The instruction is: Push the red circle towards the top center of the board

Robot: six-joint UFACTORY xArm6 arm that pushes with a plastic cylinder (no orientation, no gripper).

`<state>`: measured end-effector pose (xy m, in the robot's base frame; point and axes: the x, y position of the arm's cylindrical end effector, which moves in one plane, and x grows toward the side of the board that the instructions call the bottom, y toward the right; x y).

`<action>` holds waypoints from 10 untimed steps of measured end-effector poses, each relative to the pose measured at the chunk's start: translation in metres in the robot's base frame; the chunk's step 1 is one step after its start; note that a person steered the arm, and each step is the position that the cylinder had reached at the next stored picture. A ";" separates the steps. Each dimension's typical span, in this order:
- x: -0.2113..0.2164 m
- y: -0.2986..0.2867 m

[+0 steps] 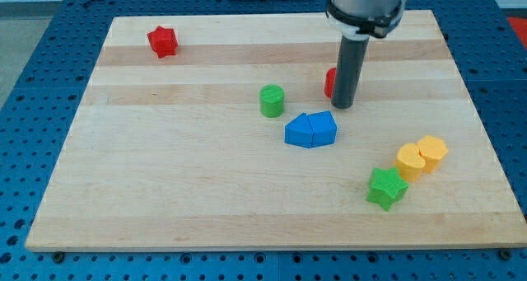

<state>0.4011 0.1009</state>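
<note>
The red circle lies right of the board's middle, mostly hidden behind my rod; only its left edge shows. My tip rests on the board right in front of the red circle, on its lower right side, touching or nearly touching it. A green circle stands to the left of the tip. Two blue blocks, pressed together, lie just below and left of the tip.
A red star sits near the board's top left. Two yellow blocks lie side by side at the right, with a green star below them. The wooden board ends in blue pegboard all round.
</note>
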 end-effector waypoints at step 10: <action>-0.115 0.000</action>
<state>0.2862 0.1012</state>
